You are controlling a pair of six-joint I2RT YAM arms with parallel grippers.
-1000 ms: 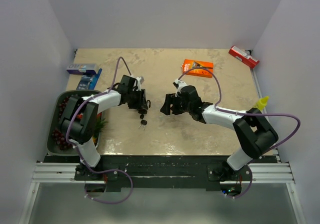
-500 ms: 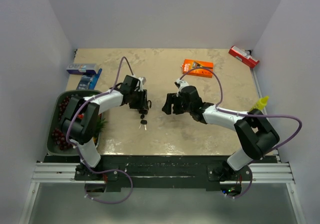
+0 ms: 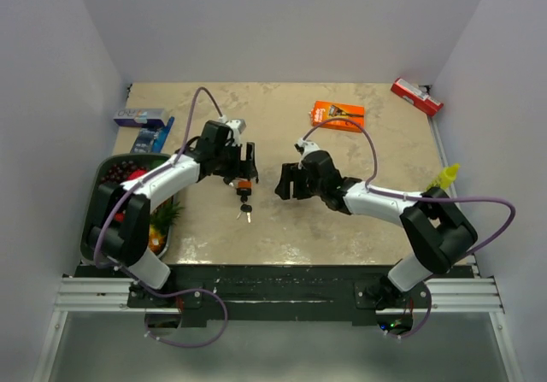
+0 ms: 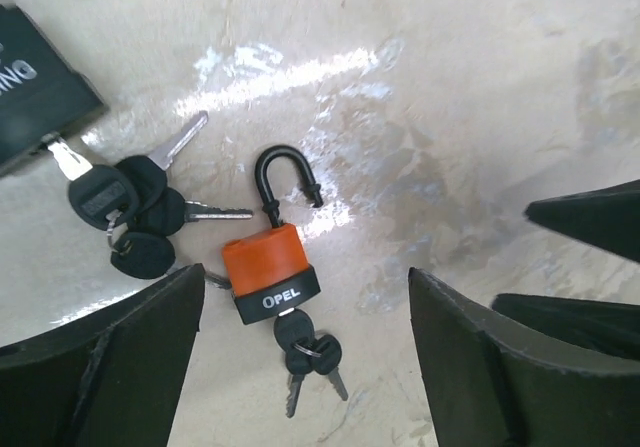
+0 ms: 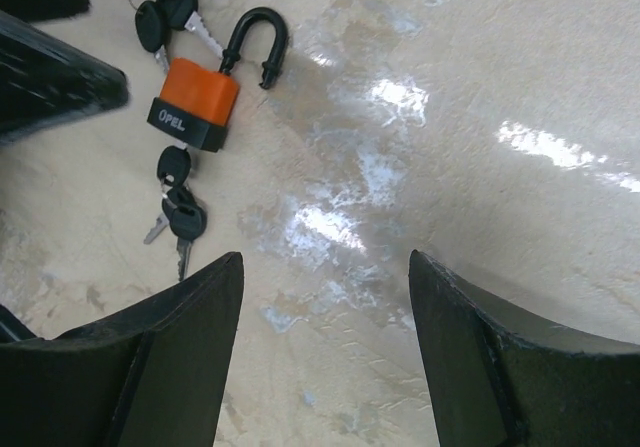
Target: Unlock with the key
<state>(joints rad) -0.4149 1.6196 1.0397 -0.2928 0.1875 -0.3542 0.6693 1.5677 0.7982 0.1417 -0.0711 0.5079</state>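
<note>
Left claw (image 3: 244, 165) opened off padlock (image 4: 268, 265), glossy beige tabletop (image 3: 282, 119), white walls (image 3: 282, 23)

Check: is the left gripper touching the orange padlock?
Apart. The left wrist view shows the left gripper open, bare table separating it from the orange padlock on both sides.

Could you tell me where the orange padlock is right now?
In the top view the orange padlock lies on the table left of centre, under the open left pincer, with its keys on the near side.
</note>
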